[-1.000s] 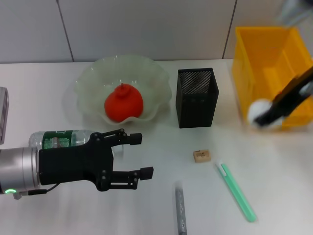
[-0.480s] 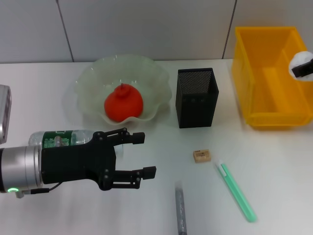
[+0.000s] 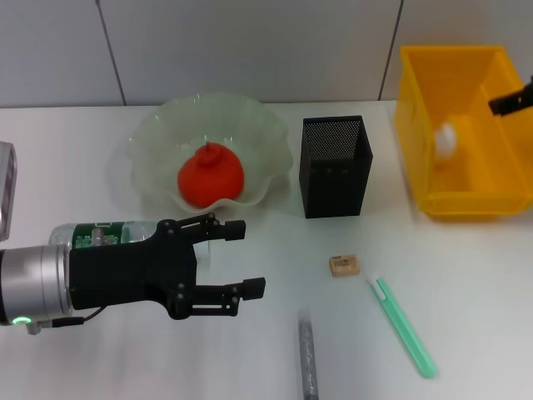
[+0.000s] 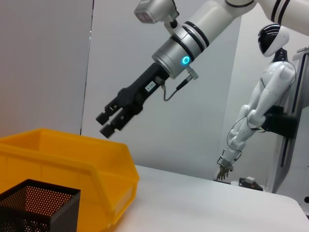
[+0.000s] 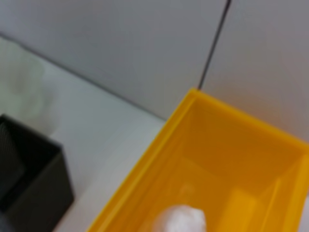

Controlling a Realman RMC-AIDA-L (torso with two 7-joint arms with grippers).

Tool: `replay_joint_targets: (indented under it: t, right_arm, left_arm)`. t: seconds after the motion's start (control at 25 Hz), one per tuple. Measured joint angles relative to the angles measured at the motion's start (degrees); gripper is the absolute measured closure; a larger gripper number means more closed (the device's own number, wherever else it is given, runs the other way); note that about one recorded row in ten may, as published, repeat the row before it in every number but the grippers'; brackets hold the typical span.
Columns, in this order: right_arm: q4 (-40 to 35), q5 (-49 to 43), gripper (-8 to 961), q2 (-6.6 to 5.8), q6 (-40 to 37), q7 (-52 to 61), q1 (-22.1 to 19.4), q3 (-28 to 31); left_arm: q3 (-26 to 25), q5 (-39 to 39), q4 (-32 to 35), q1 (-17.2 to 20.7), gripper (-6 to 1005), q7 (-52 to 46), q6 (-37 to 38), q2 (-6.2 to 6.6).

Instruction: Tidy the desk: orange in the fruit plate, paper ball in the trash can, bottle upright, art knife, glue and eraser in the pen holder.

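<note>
White desk, grey panelled wall; left wrist view alone shows right gripper (image 4: 109, 124) parted above trash can (image 4: 72, 159); left gripper (image 3: 237, 260) open

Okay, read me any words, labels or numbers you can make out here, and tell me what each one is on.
None can be read.
Eraser: dark print on its face, too small to read.
Bottle: green label, its print blurred and partly hidden behind the left pincer.
Right pincer: small white tag on the black wrist section behind it, too small to read.

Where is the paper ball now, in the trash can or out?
In. The paper ball sits inside the yellow trash can; the right pincer above holds nothing.
</note>
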Motion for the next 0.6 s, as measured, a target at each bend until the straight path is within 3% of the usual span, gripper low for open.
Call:
replay_joint_targets:
  t: [0.16, 0.28, 0.4, 0.48, 0.6]
  right_arm:
    - [-1.3, 13.7, 165, 0.64, 5.6, -4.7, -4.2, 3.0]
    - [1.8, 35.3, 126, 0.24, 4.2, -15.7, -9.5, 4.6]
    - [11.0, 59.9, 126, -1.69, -5.7, -27.7, -14.7, 4.8]
    - [18.6, 70.5, 126, -3.22, -14.5, -34.1, -17.1, 4.8]
    - [27.9, 77.2, 127, -5.34, -25.3, -41.4, -19.3, 4.4]
  left_arm:
    - [-0.5, 0.0, 0.0, -0.1, 152, 0.2, 0.0, -0.01]
    - [-1.4, 0.0, 0.1, -0.2, 152, 0.6, 0.0, -0.22]
    - [-1.7, 0.0, 0.3, -0.3, 152, 0.7, 0.0, -0.38]
    - [-1.8, 0.0, 0.3, -0.4, 153, 0.7, 0.0, -0.41]
    - [-1.8, 0.0, 0.1, -0.8, 153, 0.6, -0.3, -0.43]
